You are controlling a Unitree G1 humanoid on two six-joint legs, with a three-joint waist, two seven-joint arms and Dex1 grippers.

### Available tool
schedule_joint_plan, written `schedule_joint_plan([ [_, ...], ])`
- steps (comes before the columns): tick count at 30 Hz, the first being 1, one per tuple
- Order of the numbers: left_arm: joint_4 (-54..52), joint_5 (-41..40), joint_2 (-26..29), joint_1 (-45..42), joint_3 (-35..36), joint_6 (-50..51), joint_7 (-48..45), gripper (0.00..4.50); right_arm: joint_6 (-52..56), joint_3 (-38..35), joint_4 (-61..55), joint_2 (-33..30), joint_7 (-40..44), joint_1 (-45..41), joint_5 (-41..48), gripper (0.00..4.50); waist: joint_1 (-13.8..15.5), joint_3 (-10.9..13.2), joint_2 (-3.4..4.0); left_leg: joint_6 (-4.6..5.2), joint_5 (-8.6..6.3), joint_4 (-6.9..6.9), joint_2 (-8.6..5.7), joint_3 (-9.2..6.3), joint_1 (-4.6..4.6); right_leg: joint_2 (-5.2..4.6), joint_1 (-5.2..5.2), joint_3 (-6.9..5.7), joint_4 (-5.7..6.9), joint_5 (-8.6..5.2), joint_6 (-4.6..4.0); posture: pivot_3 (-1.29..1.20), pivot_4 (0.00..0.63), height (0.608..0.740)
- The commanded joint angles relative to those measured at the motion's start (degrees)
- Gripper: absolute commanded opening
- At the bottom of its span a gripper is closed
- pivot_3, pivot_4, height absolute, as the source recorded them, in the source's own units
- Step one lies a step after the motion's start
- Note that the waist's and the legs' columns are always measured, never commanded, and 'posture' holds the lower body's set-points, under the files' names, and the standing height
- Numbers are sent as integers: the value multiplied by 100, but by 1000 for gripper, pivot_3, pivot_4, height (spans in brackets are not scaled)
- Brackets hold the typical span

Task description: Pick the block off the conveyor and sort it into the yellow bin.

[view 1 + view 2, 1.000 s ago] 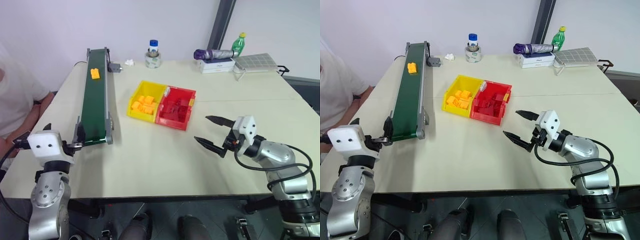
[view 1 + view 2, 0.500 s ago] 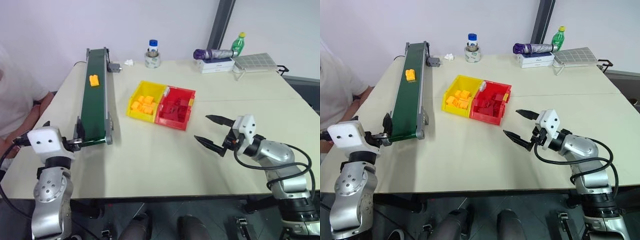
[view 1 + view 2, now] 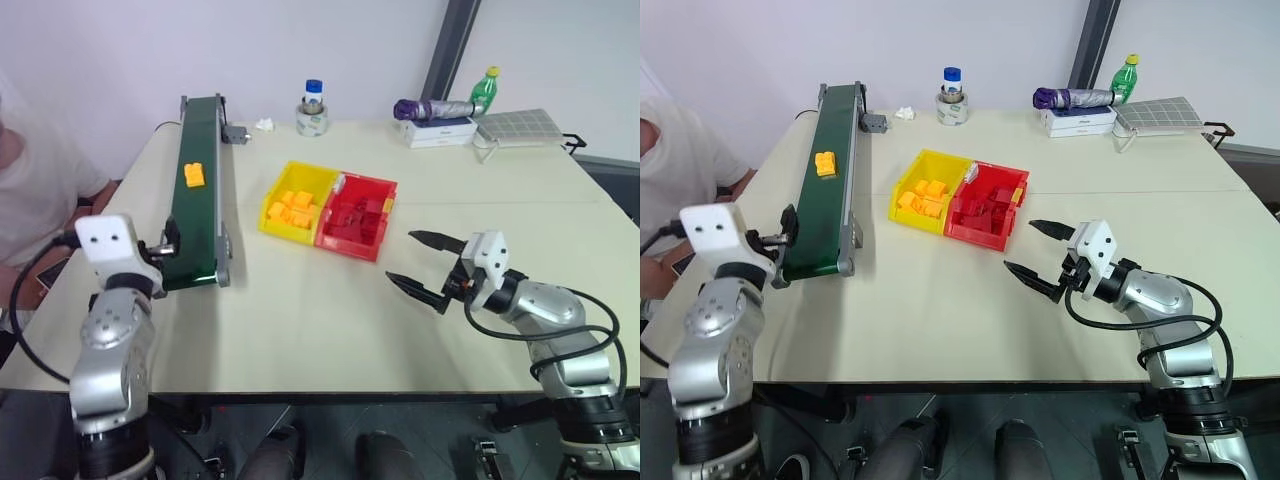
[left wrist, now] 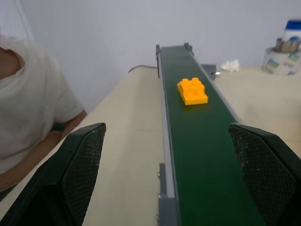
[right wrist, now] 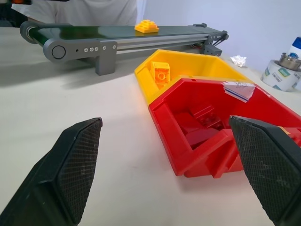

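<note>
One small studded yellow-orange block [image 3: 194,175] lies on the conveyor [image 3: 196,190], a long matte green belt with grey metal rails, left of the yellow bin [image 3: 296,202] on the pale, smooth surface [image 3: 300,310]. That boxy plastic bin, holding yellow blocks, joins a red bin [image 3: 357,215].

Left wrist view: the left hand [image 4: 174,181], its textured black fingers [image 4: 82,162] spread wide and empty, faces along the belt towards the block.

Right wrist view: the right hand [image 5: 167,169] is wide and empty, near the red bin.
</note>
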Motion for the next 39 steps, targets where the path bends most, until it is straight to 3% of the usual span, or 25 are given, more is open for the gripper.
schedule_joint_plan([
  [1, 542, -60, 227, -472, -39, 45, -221, 4387, -101, -34, -155, 32, -19, -49, 37, 4500, -1, 0, 0, 0, 0, 0, 0, 0, 0, 0, 0, 0, -1, 0, 0, 0, 150, 740],
  [12, 1847, -196, 224, -1544, -220, 229, -400, 4387, -47, -22, -246, 29, -68, -9, 49, 4500, -12, 0, -2, -2, 2, 1, 1, 0, 0, 3, -4, 0, 1, 10, 17, 0, 150, 740],
  [17, 2020, -484, -9, -1728, -99, 450, -360, 4387, -27, -25, -298, 20, -96, 23, 60, 4500, -7, 0, -2, -2, 2, 6, 1, -1, -1, 3, -2, 1, 4, 11, 19, 0, 150, 740],
  [25, 2128, -445, 89, -1808, -251, 685, -422, 4387, -24, -15, -296, 8, -101, 13, 58, 4500, -10, 1, -2, -2, 3, 10, 0, -1, 0, 3, -2, 1, 10, 12, 19, 0, 150, 740],
  [28, 2161, -392, 98, -1834, -176, 835, -232, 3517, -16, -24, -302, -3, -102, 23, 60, 4500, -9, 0, -2, -3, 3, 10, 0, -1, 0, 4, -3, 1, 12, 11, 18, 0, 150, 740],
  [32, 2162, -349, 108, -1825, -190, 990, -124, 1526, -9, -37, -312, -15, -105, 36, 63, 4500, -6, 0, -2, -3, 3, 15, 0, -1, 0, 3, -2, 1, 15, 11, 18, 0, 150, 740],
  [33, 2145, -366, 82, -1824, -178, 931, -124, 1214, -6, -39, -317, -15, -110, 35, 64, 4500, -6, 0, -2, -3, 3, 17, 0, -1, 0, 3, -2, 1, 17, 11, 19, 0, 150, 740],
  [39, 1854, -522, -75, -1958, -179, 383, -265, 1230, 4, -42, -345, -23, -117, 52, 70, 4500, -3, 0, -2, -3, 3, 26, 1, -1, -1, 3, -1, 1, 23, 11, 18, 0, 150, 740],
])
